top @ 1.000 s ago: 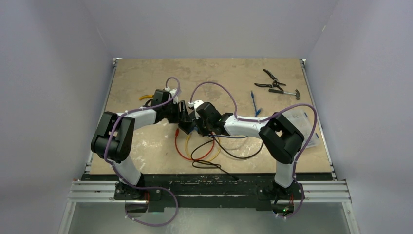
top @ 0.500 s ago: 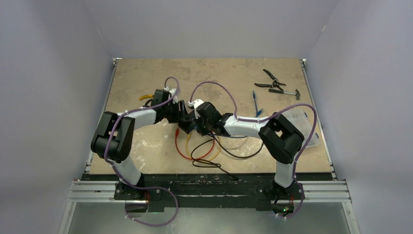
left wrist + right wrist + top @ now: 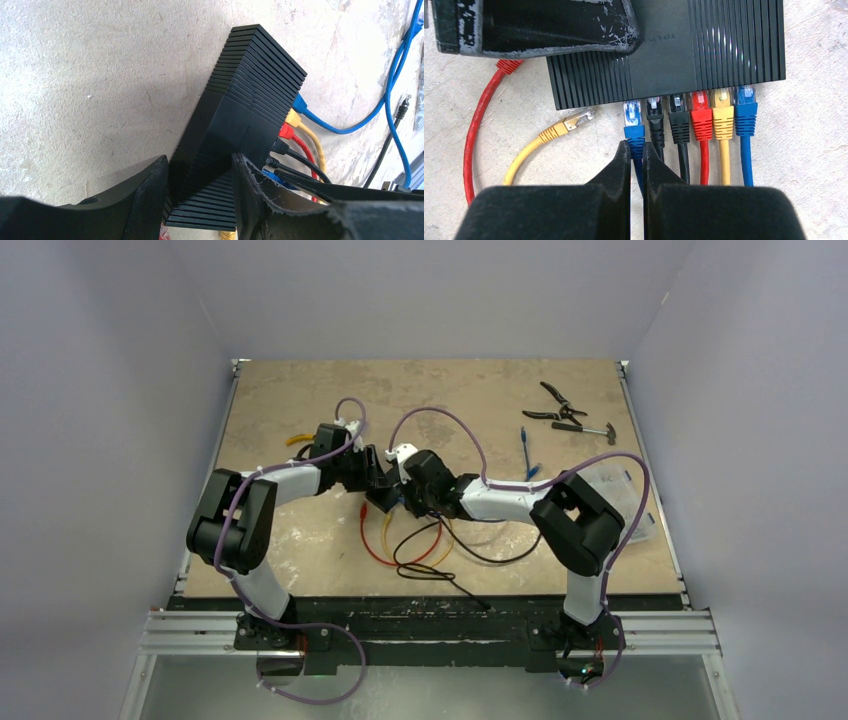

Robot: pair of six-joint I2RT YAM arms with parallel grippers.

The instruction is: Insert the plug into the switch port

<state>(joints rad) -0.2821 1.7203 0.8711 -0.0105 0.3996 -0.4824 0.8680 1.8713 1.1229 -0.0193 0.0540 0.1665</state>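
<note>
Now, one switch (image 3: 664,50), six plugs (image 3: 702,117) at its ports, right gripper (image 3: 637,147) clamping blue plug (image 3: 634,131), left gripper (image 3: 200,159) unclear.

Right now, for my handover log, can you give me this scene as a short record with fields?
switch: black, cables along one long edge
left claw: closing on the switch, a finger on each side
blue plug: at the end of the used ports; seated or not, cannot tell
right claw: shut on the blue plug's tail end
row of five plugs: black, black, red, yellow, blue, in the next ports along
yellow plug: loose, lying beside the switch
</note>
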